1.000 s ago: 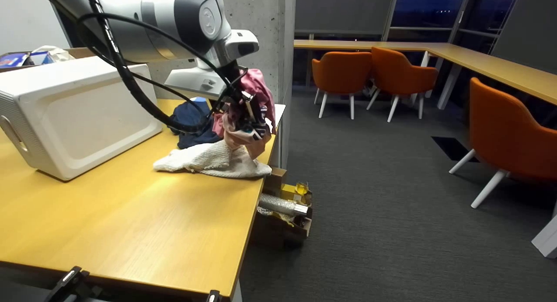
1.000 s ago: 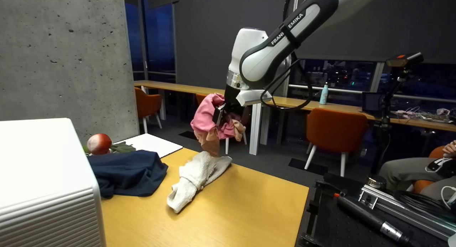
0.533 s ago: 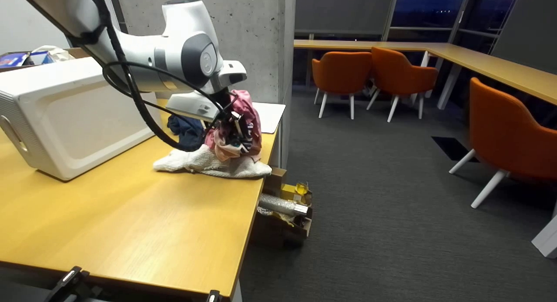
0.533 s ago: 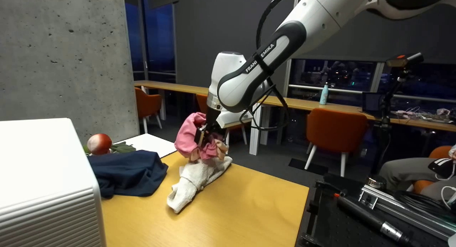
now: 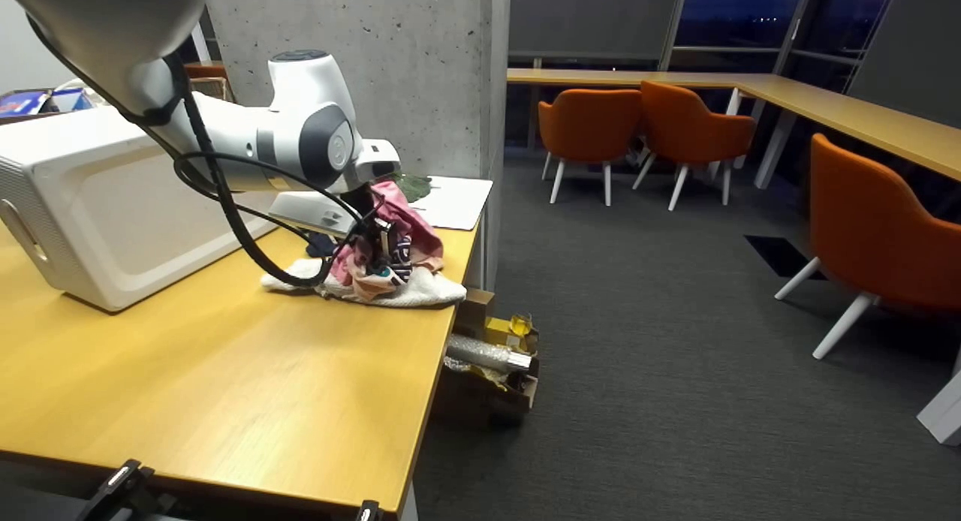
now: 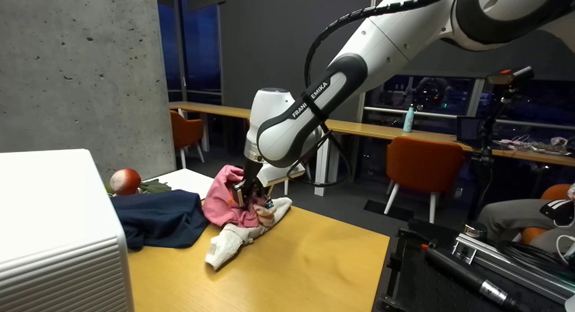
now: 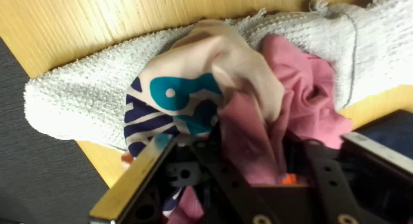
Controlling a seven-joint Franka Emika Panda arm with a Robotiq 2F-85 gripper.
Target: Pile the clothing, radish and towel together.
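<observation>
The clothing is a bunched pink cloth with a beige, teal and navy pattern; it shows in both exterior views (image 5: 408, 222) (image 6: 219, 204) and the wrist view (image 7: 309, 88). It lies on the white towel (image 5: 426, 290), which also shows in the wrist view (image 7: 80, 91). My gripper (image 6: 252, 199) is low, down in the clothing above the towel. In the wrist view its fingers (image 7: 253, 140) stand wide apart with a loose pink fold between them; cloth hides part of the fingers. The red-and-white radish (image 6: 126, 181) is away at the back, near green leaves (image 6: 155, 186).
A navy cloth (image 6: 157, 217) lies beside the pile. A large white box (image 5: 165, 206) stands near the arm. A white board (image 5: 456, 200) lies at the table corner by a concrete column. The table edge is close to the towel's end.
The arm has come down and toward the box, bringing the clothing from the air onto the towel. The towel has shifted slightly. The radish and navy cloth stayed put.
</observation>
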